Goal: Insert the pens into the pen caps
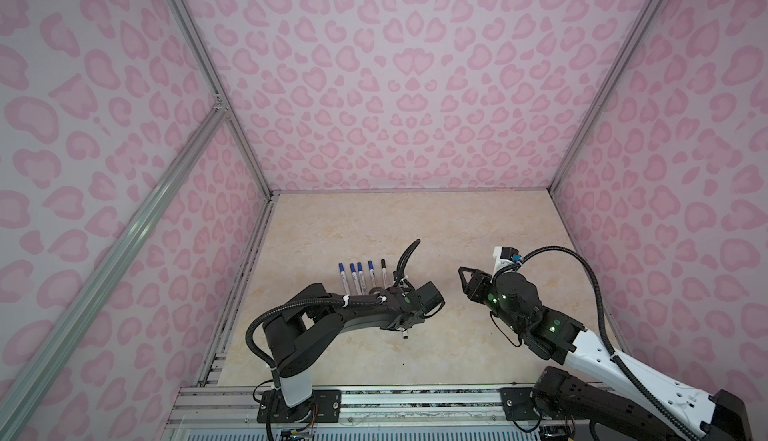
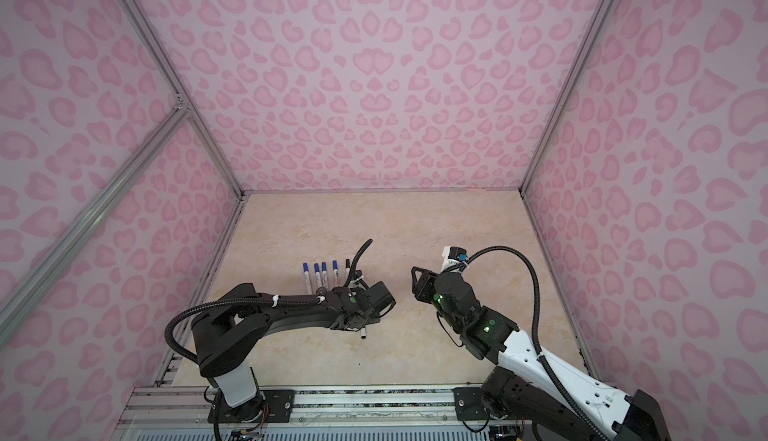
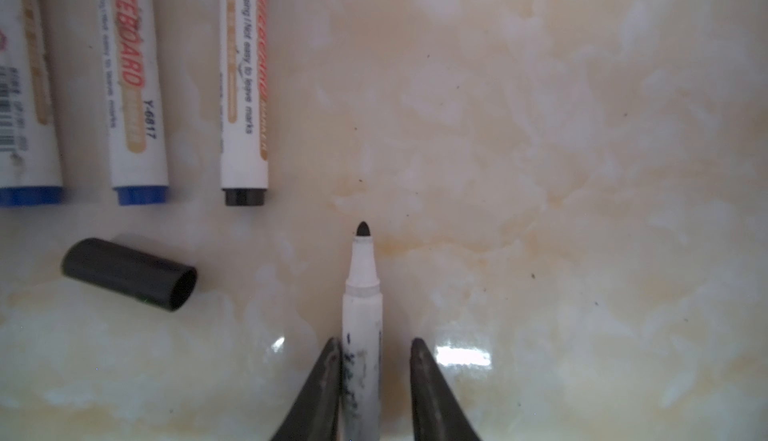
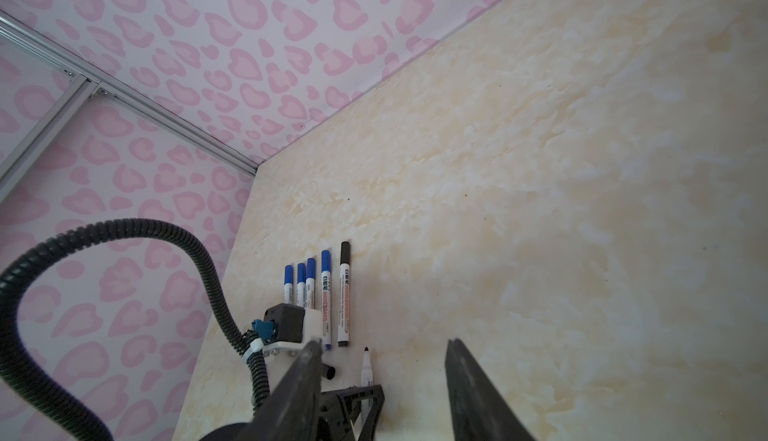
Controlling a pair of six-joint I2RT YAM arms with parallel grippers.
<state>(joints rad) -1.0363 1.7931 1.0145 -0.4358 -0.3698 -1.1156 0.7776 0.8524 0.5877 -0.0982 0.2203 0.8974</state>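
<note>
Fingers (image 3: 324, 376) of the left gripper (image 3: 375, 341) stand part-way apart around an uncapped pen (image 3: 361, 293). One dark, tapered finger lies against the barrel, and the other stands clear of it with a strip of table showing between, so the pen is straddled rather than clenched. I cannot tell whether the pen rests on the table or is lifted.

The pen is a slim white plastic tube, smudged with dark ink near the fingers. It narrows through a ribbed collar to a cone with a small rounded black felt tip, which points out past the fingertips. In a top view its rear end pokes out from under the wrist (image 1: 405, 336).

A black cap (image 3: 129, 272) lies on its side near the tip and apart from the pen. It is a short, smooth cylinder, and its open mouth is dark and hollow with nothing in it.

Beyond it, five capped pens (image 1: 361, 276) lie side by side in a neat row, four with blue caps and one with a black cap (image 4: 345, 252). Each cap is seated over its tip. Their white barrels carry red and tan "WHITEBOARD" lettering and fine dark print, with matching blue or black plugs at the near ends.

The right gripper (image 4: 384, 341) hangs above the table well to the right, its two dark wedge-shaped fingers spread wide with nothing between them.

The table (image 1: 415, 227) is glossy, cream and marbled, and the walls (image 1: 374, 85) around it are printed with pink spots.
</note>
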